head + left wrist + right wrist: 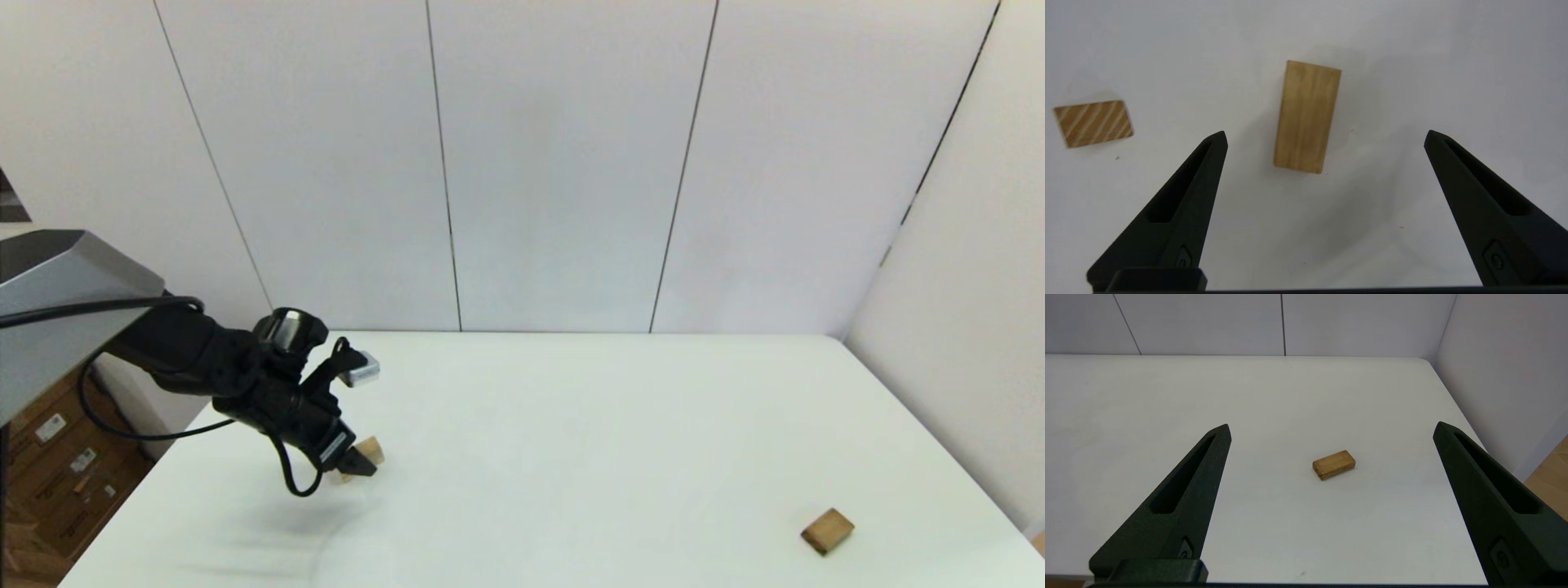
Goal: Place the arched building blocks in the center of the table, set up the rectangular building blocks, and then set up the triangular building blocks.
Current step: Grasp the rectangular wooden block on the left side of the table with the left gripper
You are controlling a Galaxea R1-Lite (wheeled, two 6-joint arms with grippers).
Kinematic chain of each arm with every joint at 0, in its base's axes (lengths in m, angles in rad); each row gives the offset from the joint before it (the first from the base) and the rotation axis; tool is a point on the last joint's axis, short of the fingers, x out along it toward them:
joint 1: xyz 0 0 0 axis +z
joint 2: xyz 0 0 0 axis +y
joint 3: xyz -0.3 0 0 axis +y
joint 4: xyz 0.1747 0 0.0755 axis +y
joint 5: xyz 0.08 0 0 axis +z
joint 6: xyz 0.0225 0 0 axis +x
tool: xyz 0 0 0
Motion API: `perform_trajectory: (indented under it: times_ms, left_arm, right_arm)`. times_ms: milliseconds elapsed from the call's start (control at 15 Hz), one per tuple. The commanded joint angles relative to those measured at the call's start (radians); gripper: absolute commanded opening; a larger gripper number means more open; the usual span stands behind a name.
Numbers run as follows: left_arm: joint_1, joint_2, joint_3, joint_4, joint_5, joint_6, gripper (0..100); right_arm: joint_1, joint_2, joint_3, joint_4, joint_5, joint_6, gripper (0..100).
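Observation:
My left gripper point(1326, 134) is open and hovers over the arched block point(1307, 116), a pale oblong piece lying flat on the white table point(1453, 61); its hollow is hidden. The block lies between the two fingers, untouched. Beside it lies the triangular block point(1093, 123), small with striped grain. In the head view the left gripper point(355, 465) is at the table's left, with pale wood point(371, 448) showing behind it. The rectangular block point(827, 531), a darker brown slab, lies flat at the front right. My right gripper point(1332, 426) is open, well short of that slab point(1334, 464).
The table's right edge point(1457, 412) runs close to a white wall. Cardboard boxes point(57, 465) stand on the floor off the table's left side.

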Motion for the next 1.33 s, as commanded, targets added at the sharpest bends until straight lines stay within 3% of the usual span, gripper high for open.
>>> perform_trajectory:
  times_ms: [67,1000,1067,1333]
  left_arm:
    - [-0.033,0.044,-0.004,0.001,-0.002,0.004,100]
    - [-0.003,0.113,-0.047,-0.001,-0.015,0.019,100]
    - [-0.002,0.110,-0.047,0.001,-0.015,0.019,0]
    - [0.000,0.096,-0.043,-0.001,-0.015,0.021,0]
  right_arm:
    - [0.000,0.000,0.000,0.000,0.000,0.000,100]
    - [0.000,0.000,0.000,0.000,0.000,0.000,100]
    - [0.000,0.000,0.000,0.000,0.000,0.000,100]
    - [0.000,0.000,0.000,0.000,0.000,0.000,100]
